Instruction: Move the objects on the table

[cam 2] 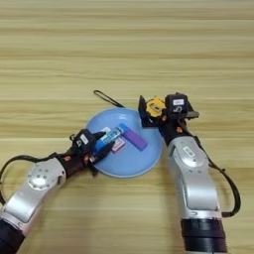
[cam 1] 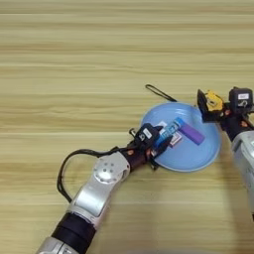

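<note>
Left eye view: left hand [cam 1: 159,144] at the near-left rim of a blue plate [cam 1: 198,158] on the counter [cam 1: 74,74], fingers clamped on the glue stick [cam 1: 169,130], which slants up and away from it. Just past the stick's tip lies the purple block [cam 1: 191,133]; under the stick, the red-and-white box [cam 1: 171,139].

Right eye view: right hand [cam 2: 149,113] over the plate's far-right rim, fingers closed on the yellow tape measure [cam 2: 157,106]. Its black strap [cam 2: 106,98] trails on the wood to that hand's left.

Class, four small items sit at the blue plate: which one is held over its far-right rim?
The yellow tape measure, gripped by the right gripper at the plate's far-right rim; the left one holds the glue stick, and the others lie inside.
</note>
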### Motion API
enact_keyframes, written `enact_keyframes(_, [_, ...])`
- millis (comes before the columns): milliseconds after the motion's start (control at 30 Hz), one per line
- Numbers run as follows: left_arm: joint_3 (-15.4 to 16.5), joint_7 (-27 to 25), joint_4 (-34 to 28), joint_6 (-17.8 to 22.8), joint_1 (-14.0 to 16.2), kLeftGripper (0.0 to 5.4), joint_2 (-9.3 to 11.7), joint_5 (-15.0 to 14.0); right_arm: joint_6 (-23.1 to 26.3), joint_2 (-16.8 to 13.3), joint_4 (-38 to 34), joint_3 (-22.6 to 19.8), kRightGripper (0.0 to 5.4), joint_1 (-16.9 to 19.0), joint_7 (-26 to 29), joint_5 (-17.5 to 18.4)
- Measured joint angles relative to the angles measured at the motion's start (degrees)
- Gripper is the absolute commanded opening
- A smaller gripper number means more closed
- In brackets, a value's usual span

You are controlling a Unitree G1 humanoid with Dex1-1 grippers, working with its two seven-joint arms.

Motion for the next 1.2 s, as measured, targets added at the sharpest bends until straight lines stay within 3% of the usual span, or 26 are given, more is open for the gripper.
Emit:
enact_keyframes(1000, [1.0, 2.0, 2.3, -1.1, -1.3, 5.28, -0.5, 0.1, 0.3, -0.9, -0.3, 0.9, 5.40, 1.0, 0.1, -0.3])
enact_keyframes(1200, [1.6, 2.4, 2.8, -1.2, -1.7, 5.39, -0.6, 0.1, 0.3, -1.0, -0.3, 1.1, 5.40, 1.0, 0.2, -0.3])
